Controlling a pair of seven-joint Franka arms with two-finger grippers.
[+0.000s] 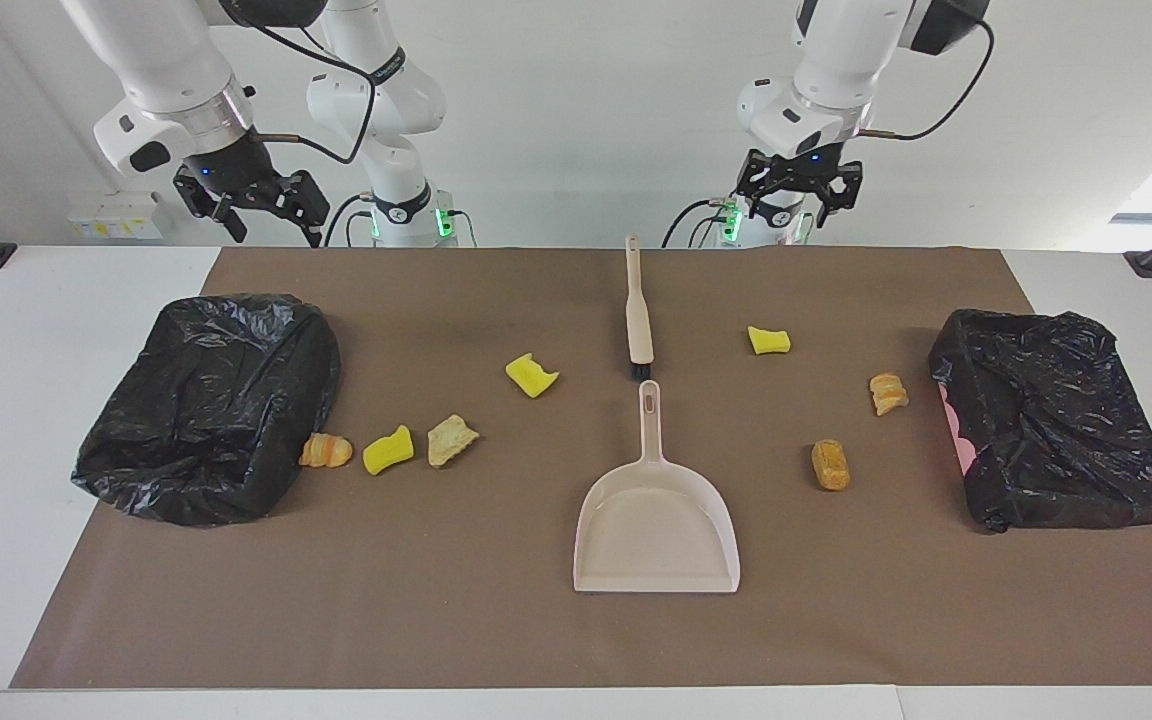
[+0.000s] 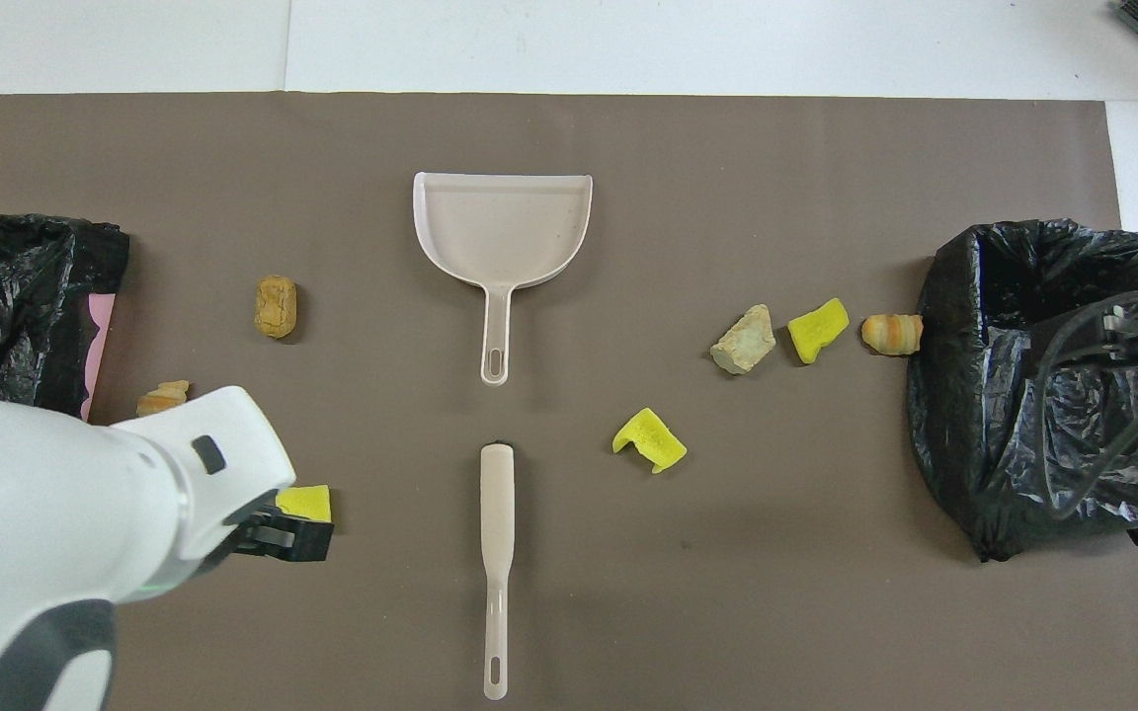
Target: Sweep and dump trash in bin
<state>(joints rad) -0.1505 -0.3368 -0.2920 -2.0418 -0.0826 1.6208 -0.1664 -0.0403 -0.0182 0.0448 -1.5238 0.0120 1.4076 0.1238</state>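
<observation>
**Start condition: tools untouched, all trash on the mat**

Check the largest items first. The brown mat (image 1: 556, 620) covers most of the table and carries everything. One black-lined bin (image 1: 206, 405) sits at the right arm's end of the mat, and a second black-lined bin (image 1: 1056, 430) sits at the left arm's end. You therefore have a dump point close to either arm.

The dustpan (image 1: 656, 525) lies flat at mid-table, its open mouth pointing away from the robots and its handle pointing toward them. The brush (image 1: 638, 310) lies nearer to the robots than the dustpan, in line with it, bristle end just short of the dustpan handle. Judge this layout as deliberate: each tool presents a handle for a straight approach from the robots' end.

Locate the trash, seven pieces, none yet in a bin:
- a striped pastry bit (image 1: 326, 451) touching or just beside the bin at the right arm's end;
- a yellow sponge chunk (image 1: 388, 449) and a pale bread bit (image 1: 451, 440) beside it;
- a second yellow chunk (image 1: 532, 374) near the brush;
- a third yellow chunk (image 1: 768, 340) toward the left arm's end;
- a layered pastry bit (image 1: 888, 393) near the other bin;
- a brown roll (image 1: 830, 465).

Both arms are raised at the robots' edge of the table. The left gripper (image 1: 798, 205) and the right gripper (image 1: 261, 215) hold nothing, fingers apart.
</observation>
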